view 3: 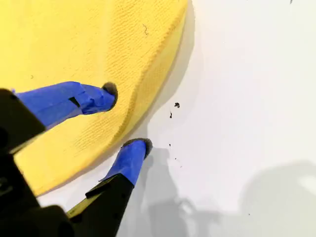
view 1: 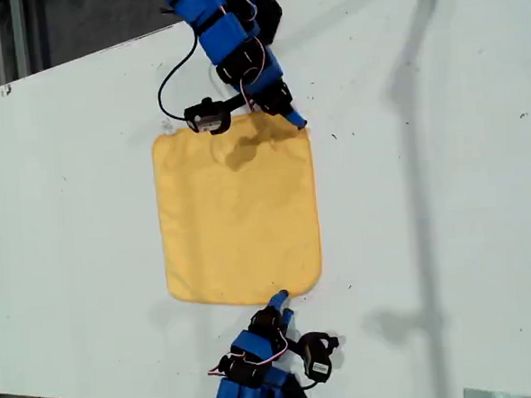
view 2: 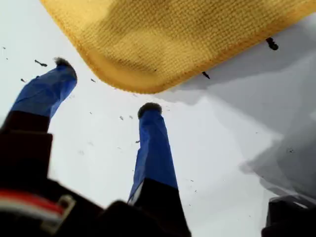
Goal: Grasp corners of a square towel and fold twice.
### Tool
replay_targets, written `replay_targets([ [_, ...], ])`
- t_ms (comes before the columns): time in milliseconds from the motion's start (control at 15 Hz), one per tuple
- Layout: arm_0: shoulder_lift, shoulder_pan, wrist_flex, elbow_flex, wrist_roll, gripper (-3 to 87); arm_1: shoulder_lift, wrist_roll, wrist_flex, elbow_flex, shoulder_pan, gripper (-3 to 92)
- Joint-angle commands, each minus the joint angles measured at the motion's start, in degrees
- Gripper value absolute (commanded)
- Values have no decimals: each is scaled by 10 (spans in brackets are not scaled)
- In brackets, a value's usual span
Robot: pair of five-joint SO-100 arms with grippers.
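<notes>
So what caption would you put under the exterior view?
Two blue arms face a flat yellow-orange towel on a white table, fingers poised near adjacent corners.

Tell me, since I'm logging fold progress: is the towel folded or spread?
Spread. The towel lies flat as one full square on the table, with no fold visible.

My first gripper [view 2: 106, 91] and my second gripper [view 3: 128, 116] both point downward, jaws parted

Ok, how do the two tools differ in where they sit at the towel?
My first tool stops short of the towel; my second tool straddles its edge. The first's fingers are both over bare table; one of the second's is over cloth. Both are open, holding nothing.
</notes>
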Motion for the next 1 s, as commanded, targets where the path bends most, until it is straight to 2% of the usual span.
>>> replay_targets([
  [0,4,6,0,-4,-11,192,-57,-34,2,-66,30,303],
  [200,6,8,4,-2,-10,190,-106,-80,42,-114,74,305],
  [533,8,4,-1,-3,0,188,-127,-87,39,-93,95,290],
  [667,8,5,-2,-1,-3,188,-138,-81,22,-93,83,267],
  [933,8,9,-4,3,-8,186,-200,-22,-37,-96,15,279],
])
